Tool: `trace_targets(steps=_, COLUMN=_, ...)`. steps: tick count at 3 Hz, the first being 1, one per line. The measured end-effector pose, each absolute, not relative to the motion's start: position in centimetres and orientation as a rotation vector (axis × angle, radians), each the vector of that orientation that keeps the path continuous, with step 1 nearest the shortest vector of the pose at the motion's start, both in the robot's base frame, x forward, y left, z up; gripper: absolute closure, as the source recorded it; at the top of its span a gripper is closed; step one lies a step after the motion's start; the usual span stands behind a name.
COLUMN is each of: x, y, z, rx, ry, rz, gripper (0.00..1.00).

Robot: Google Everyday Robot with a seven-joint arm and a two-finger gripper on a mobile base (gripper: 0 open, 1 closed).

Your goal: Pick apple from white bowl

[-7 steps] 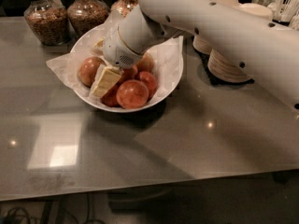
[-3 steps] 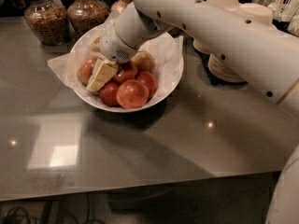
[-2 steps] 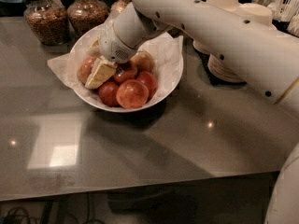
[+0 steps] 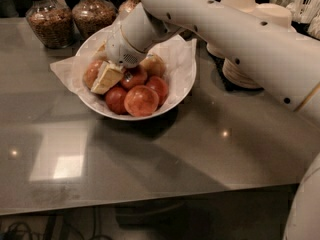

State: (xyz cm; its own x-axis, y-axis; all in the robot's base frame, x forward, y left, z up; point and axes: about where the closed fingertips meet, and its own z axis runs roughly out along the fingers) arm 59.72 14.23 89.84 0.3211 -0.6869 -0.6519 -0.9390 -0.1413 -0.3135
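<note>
White gripper (image 4: 107,77) sits low in the white bowl (image 4: 176,100) beside the apple (image 4: 91,72), evidently to seize it; grip state unclear.

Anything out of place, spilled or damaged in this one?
Nothing is spilled or damaged. The only untidy bit is the crinkled paper liner, which pokes out past the white bowl's left rim, over the table. The gripper is low in the bowl's left side, among the apples.
</note>
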Motion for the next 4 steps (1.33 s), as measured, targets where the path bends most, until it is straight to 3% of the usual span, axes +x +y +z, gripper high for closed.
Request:
trace_targets(steps=1, x=59.7, y=14.2, z=89.8, rx=-1.901, ry=1.435, rz=0.467, gripper=1.0)
trace_targets(steps=3, x=58.7, y=14.5, z=91.9, rx=-1.877, ry=1.347, rz=0.485, gripper=1.0)
trace_targets(steps=4, x=55.3, y=14.2, z=96.7, rx=-1.799, ry=1.176, rz=0.477, gripper=1.0)
